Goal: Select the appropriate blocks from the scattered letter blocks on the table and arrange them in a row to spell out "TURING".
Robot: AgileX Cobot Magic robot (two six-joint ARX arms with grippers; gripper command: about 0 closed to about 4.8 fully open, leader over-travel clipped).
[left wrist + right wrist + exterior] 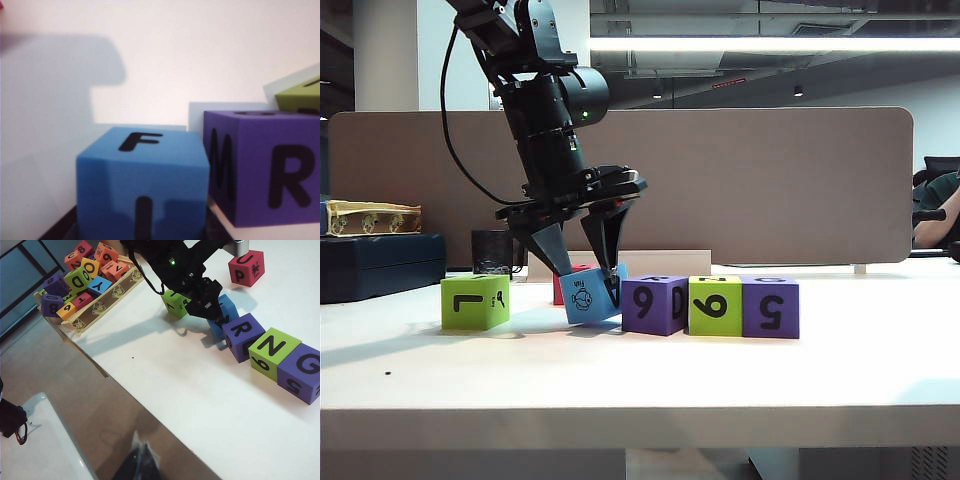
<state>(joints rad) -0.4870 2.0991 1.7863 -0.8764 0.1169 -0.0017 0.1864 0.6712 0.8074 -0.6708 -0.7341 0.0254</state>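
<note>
My left gripper (584,283) pinches the tilted matte blue letter cube (591,297) at 9 o'clock of the purple cube (655,305); my right gripper is shut and empty.

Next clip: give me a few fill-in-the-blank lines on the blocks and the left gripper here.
The left gripper has its fingers on either side of the tilted ____ block. The row beside it reads R, N, ____ from above. The red block lies ____ the row. The lone green block rests flat on the ____.

Missing: blue; G; outside; table
</note>
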